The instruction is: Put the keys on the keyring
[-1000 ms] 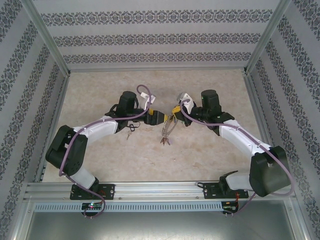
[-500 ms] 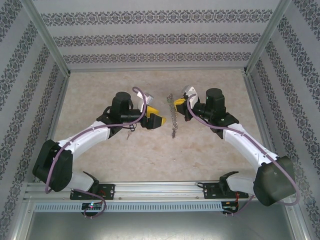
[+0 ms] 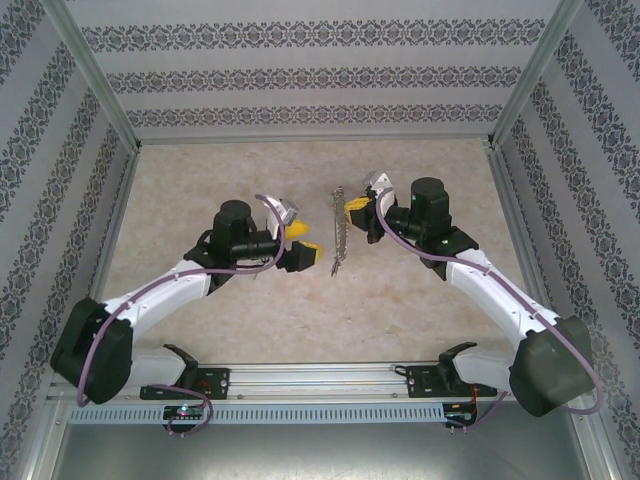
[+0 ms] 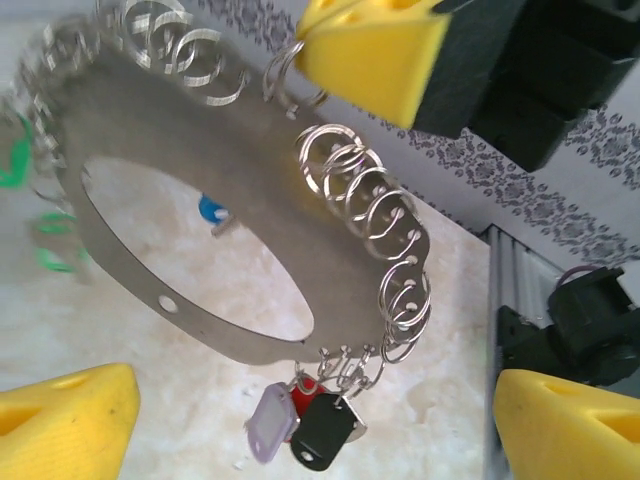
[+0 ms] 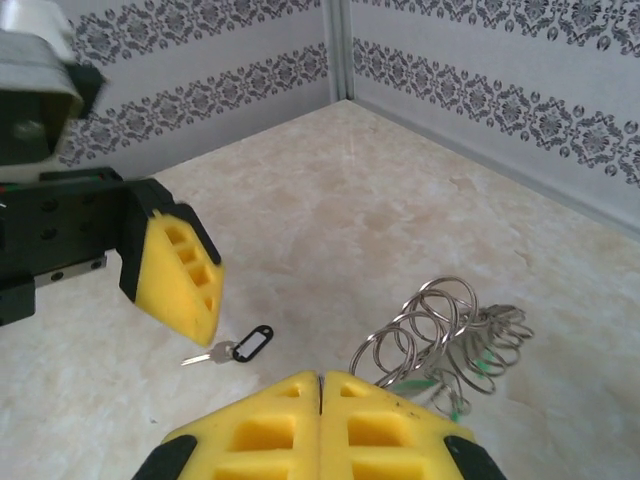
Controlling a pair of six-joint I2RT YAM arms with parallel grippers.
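The keyring (image 4: 232,338) is a wide, flat silver band strung with many small split rings. It hangs tilted from my right gripper (image 3: 352,208), whose yellow fingers (image 4: 375,50) are shut on its upper edge. Lilac, red and black tags (image 4: 325,432) dangle from its low end. In the top view the keyring (image 3: 340,238) hangs as a thin strip. My left gripper (image 3: 302,247) is open, a short way left of the ring and apart from it. One silver key with a black oval tag (image 5: 238,347) lies on the table below the left finger (image 5: 178,262).
The table (image 3: 400,310) is beige marble with patterned walls on three sides. A metal rail (image 3: 320,378) runs along the near edge. Green tags (image 4: 14,160) and a blue tag (image 4: 210,210) hang on the ring's far side.
My left arm has moved up and to the left, away from the keyring. My right gripper has moved the ring up.
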